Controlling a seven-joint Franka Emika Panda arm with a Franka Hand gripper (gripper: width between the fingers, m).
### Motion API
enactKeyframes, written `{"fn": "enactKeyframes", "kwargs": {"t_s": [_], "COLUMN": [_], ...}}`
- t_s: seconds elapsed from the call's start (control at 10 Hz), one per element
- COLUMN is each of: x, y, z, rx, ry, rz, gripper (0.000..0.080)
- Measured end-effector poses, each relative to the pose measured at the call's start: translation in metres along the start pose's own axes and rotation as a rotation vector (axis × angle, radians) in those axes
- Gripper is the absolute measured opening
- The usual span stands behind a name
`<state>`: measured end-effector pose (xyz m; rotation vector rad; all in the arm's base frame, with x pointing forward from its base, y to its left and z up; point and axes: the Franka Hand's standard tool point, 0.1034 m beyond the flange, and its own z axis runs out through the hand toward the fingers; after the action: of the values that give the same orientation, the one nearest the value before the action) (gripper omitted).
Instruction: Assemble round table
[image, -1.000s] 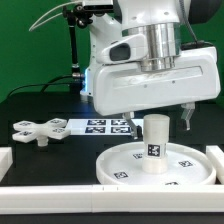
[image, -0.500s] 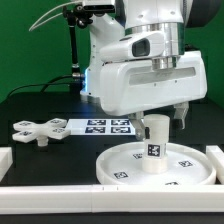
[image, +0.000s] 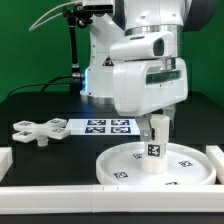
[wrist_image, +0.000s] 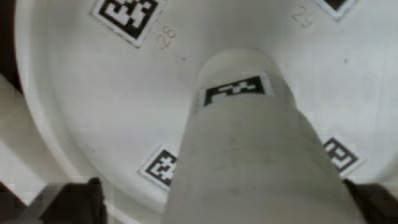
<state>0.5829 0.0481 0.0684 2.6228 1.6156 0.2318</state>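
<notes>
The large rimmed round disc (image: 118, 165) lies flat at the exterior view's right front. The short white post (image: 153, 150) stands upright at its middle, a tag facing the camera. My gripper (image: 155, 124) hangs right over the post's top, its fingers straddling it. In the wrist view the post (wrist_image: 249, 140) fills the middle above the disc (wrist_image: 89, 90). My gripper (wrist_image: 217, 205) has a dark finger (wrist_image: 71, 202) standing off one side with a gap, and the other close to the post. The jaws look open. The four-armed cross piece (image: 35, 131) lies at the exterior view's left.
The marker board (image: 105, 125) lies flat between the cross piece and the disc. White border rails run along the front (image: 60, 190), the exterior view's left (image: 5, 155) and right (image: 215, 155). The arm's base stands behind.
My hand has turned about its vertical axis over the post, from broadside to nearly edge-on. The post's tag still faces the same way; the post and disc have not moved.
</notes>
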Motion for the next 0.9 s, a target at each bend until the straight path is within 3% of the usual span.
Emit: {"fn": "enactKeyframes", "kwargs": {"t_s": [0.4, 0.9], "x": [0.0042, -0.0007], "y": [-0.0003, 0.0008], "z": [-0.0005, 0.0008], "rx": [-0.028, -0.026], "ry": [-0.050, -0.084], "rz": [-0.445, -0.739], "gripper": [0.0649, 0.0649]}}
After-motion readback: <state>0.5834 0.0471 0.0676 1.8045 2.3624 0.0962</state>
